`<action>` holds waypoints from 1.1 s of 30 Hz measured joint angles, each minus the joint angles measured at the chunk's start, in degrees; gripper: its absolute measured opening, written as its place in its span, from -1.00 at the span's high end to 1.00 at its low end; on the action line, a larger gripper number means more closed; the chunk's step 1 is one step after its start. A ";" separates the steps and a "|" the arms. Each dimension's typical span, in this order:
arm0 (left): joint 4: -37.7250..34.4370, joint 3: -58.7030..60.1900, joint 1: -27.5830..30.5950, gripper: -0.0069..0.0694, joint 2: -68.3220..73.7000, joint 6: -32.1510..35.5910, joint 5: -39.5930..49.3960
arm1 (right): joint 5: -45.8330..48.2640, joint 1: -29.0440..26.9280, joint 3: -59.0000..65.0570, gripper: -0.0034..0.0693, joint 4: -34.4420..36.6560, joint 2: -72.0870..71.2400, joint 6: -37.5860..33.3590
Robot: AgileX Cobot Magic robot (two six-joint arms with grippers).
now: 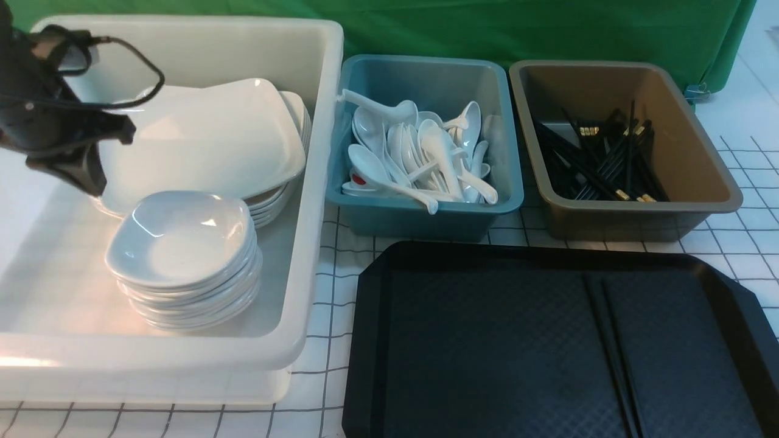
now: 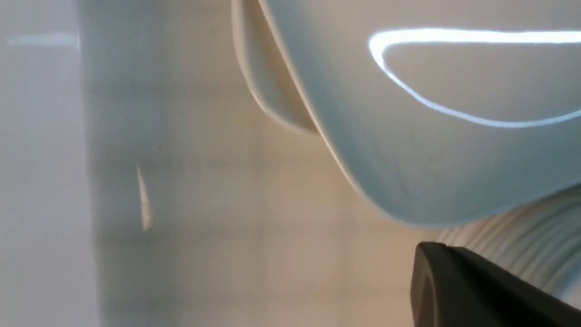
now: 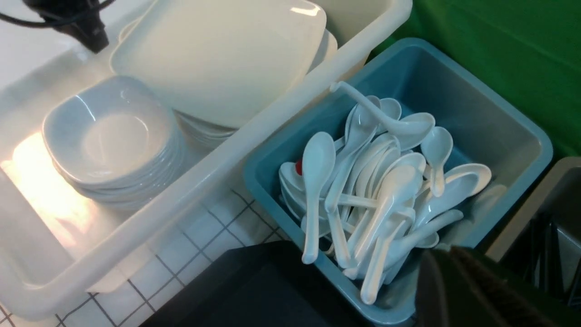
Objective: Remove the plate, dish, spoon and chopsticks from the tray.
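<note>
Nearest me, on the tray (image 1: 475, 340), the chopsticks (image 1: 608, 347) lie side by side, running front to back, right of its middle. Nothing else of the job shows on it. My right pincer (image 3: 449, 272) hangs close to the blue tub (image 1: 426, 219), out of the front view, jaws shut on nothing.

Farther off to the left, inside the white tub (image 1: 304, 255), the dish (image 1: 182, 234) tops a stack of its like, I judge. Behind it the plate (image 1: 207, 140) rests about flat on the pile of big plates. My left pincer (image 1: 97, 155) is at its left edge, the arm reaching in over the tub from the left, jaws pointing down. From the wrist I see only one finger (image 2: 476, 286), just under the plate's rim, but my jaws are shut on nothing and I stand free of it.

The step, as I judge it, is drawing away from the plate. I should just draw out clear of the rim and the dishes.

Beyond, the blue tub holds the spoons (image 1: 426, 152), and I cannot pick my spoon out among them. The brown tub (image 1: 639, 216) waits for the chopsticks.
</note>
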 joint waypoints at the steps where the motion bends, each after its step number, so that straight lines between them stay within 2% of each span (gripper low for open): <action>1: -0.35 1.75 0.00 0.83 -1.14 0.05 -0.46 | -0.12 0.00 0.00 0.88 0.00 0.00 0.00; 10: -0.69 12.97 0.00 0.83 -6.27 -1.82 -7.95 | -0.12 0.04 0.00 0.88 0.18 0.00 -0.19; 16: -1.75 13.75 0.00 0.83 -1.26 -1.69 -12.16 | -0.12 0.04 0.00 0.88 0.22 0.00 -0.19; 21: -5.98 13.77 0.00 0.83 0.89 1.08 -15.52 | -0.07 0.04 0.00 0.88 0.29 0.00 -0.19; 25: -5.03 13.28 0.12 0.83 1.07 1.08 -16.45 | -0.02 0.04 0.00 0.88 0.29 0.00 -0.19; 29: -1.01 11.04 2.48 0.83 1.12 -2.62 -18.18 | 0.11 0.04 0.00 0.87 0.29 0.00 -0.19; 33: -1.77 9.27 6.32 0.83 1.12 -2.99 -19.14 | 0.11 0.04 0.00 0.86 0.31 0.00 -0.19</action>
